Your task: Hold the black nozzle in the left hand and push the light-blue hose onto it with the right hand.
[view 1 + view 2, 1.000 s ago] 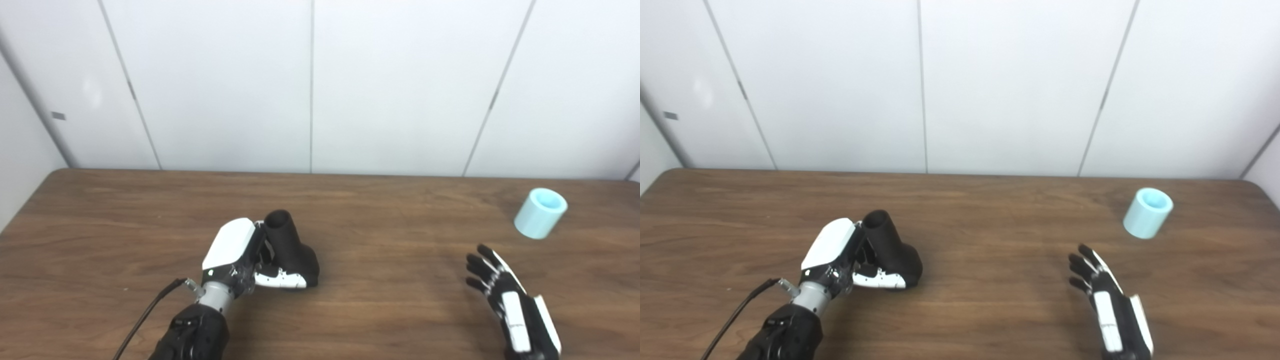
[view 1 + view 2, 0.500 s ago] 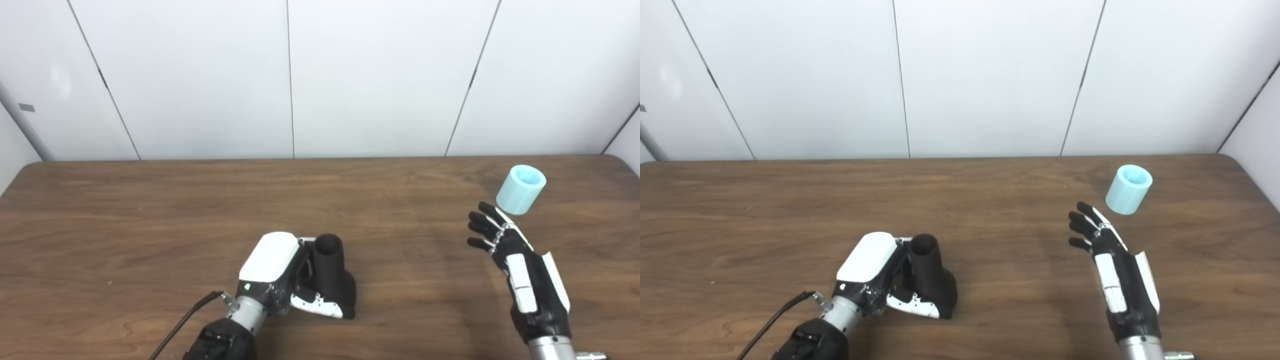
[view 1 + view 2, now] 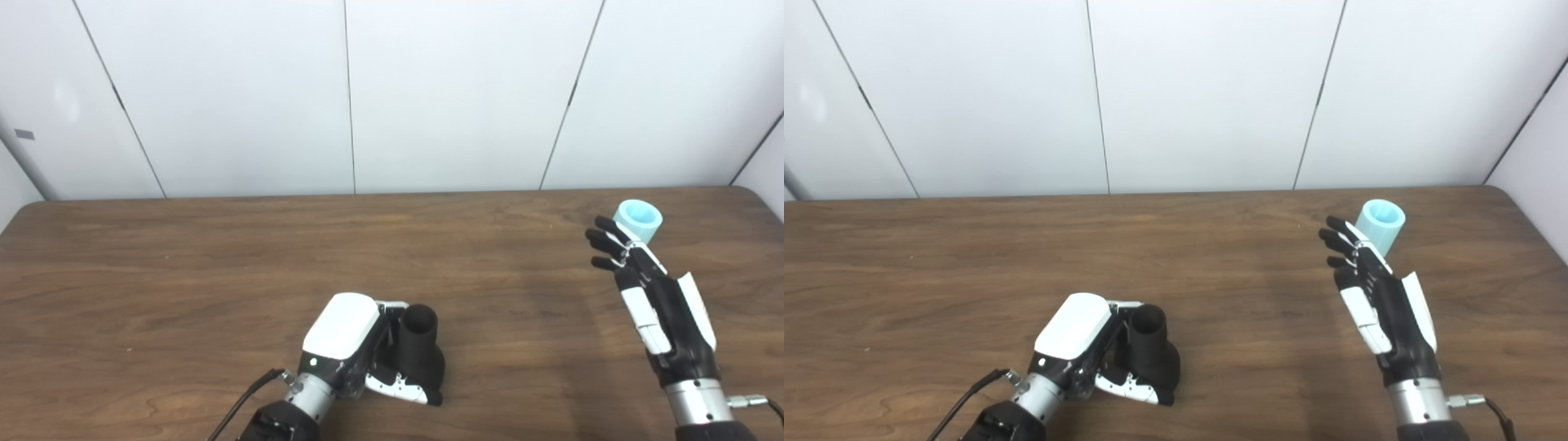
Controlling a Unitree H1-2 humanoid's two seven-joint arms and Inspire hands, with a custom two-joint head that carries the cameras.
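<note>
My left hand [image 3: 352, 343] is shut on the black nozzle [image 3: 421, 352], which is held with its round mouth up above the near part of the brown table [image 3: 184, 263]. It shows the same in the right eye view [image 3: 1151, 349]. The light-blue hose [image 3: 639, 218], a short open tube, lies at the far right of the table. My right hand [image 3: 652, 300] is open, fingers spread and pointing away, raised just in front of the hose; its fingertips overlap the hose's near side in both views, and contact cannot be told.
White wall panels [image 3: 349, 92] stand behind the table's far edge. A black cable [image 3: 245, 404] runs from my left wrist to the bottom edge. The table's right edge lies close beyond the hose.
The camera has shifted, mostly over the first half second. My right hand has moved forward to the hose. My left hand still holds the nozzle in the same grip.
</note>
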